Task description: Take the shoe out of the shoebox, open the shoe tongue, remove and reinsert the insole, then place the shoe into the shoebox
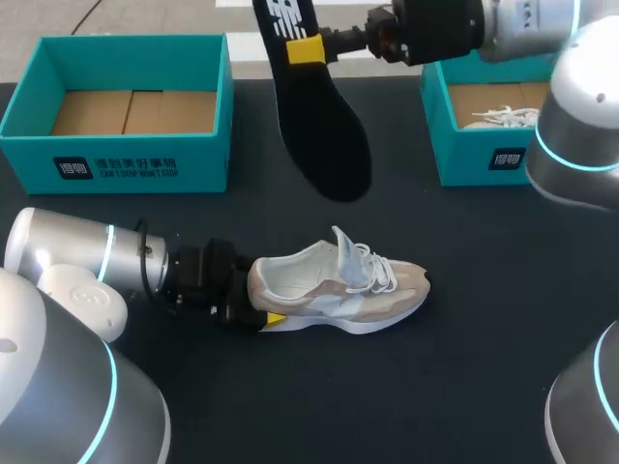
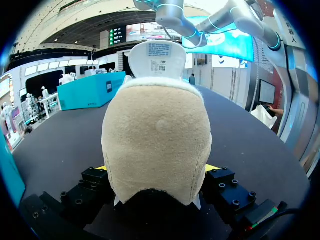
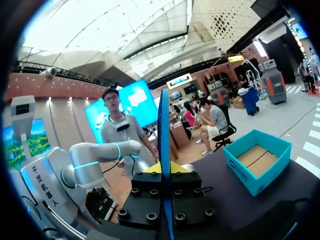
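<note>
Left arm [image 1: 68, 253] and right arm [image 1: 571, 126] are rounded silver-grey shells with glowing cyan rings. Behind the jaws sit black, screw-studded blocks [image 3: 145, 197], and ahead are yellow fingertips [image 1: 274, 318].

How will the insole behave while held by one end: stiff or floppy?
Probably fairly stiff: the insole, pinched near one end by the right gripper, looks straight edge-on in the wrist view. Likely light, being thin.

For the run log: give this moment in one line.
step: insole out | left gripper: shut on shoe heel, on table | right gripper: shut on insole, raised
</note>
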